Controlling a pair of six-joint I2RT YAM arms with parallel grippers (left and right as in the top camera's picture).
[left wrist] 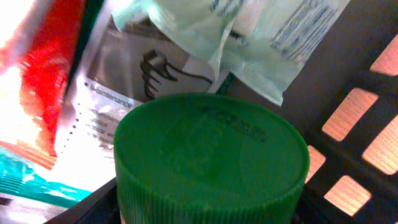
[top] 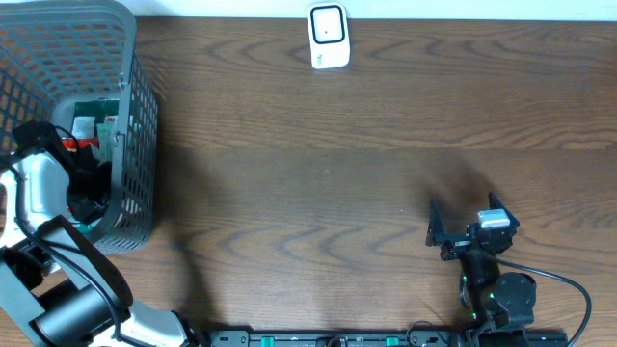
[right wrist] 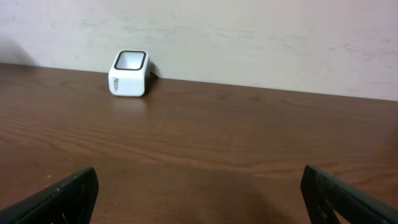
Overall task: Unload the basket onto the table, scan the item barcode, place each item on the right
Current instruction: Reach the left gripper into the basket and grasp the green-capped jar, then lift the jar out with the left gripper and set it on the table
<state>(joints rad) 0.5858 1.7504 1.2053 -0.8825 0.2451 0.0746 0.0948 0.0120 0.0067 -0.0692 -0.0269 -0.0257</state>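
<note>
Picking step: green-capped item [left wrist: 208, 162] sits in basket [top: 106, 39] at table's left edge, among packets [left wrist: 261, 37]. Left gripper [top: 85, 193] is inside; can't tell if apart or clamped. Right gripper [right wrist: 199, 190] wide apart, idle. Next: grip, lift, show barcode to scanner [top: 328, 37] at back edge.

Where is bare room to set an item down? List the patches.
Free: the wide table stretch between the basket and the right gripper, up to the scanner. Crowded: inside the basket, packets packed round a green lid, the left arm reaching in.
</note>
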